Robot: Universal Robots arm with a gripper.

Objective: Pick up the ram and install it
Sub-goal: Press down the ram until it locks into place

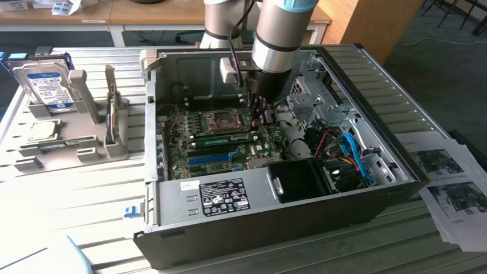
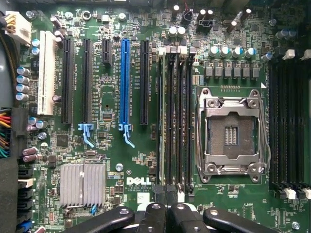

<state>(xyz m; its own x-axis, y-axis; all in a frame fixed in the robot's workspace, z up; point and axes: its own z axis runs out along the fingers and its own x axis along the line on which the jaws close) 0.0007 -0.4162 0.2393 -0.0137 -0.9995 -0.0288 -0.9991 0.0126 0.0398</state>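
- gripper sits low over the motherboard, black fingers pressed together with nothing visibly pinched between them
- fingertips line up with the near end of the DIMM slots just beside the CPU socket; my read is the closed tips are placed to bear down on a slot, not to grab
- in the wrist view I cannot tell whether a stick is already standing in one of those slots
- exterior view: the arm reaches straight down into the open PC case, which lies on its side so the board faces up for top access
- the ram shows as a green stick lying along the slots next to the socket, just beside the gripper
- blue PCIe slot is well apart, untouched
- far off on the exterior view's left, a grey parts rack holds a hard drive upright, kept clear of the case
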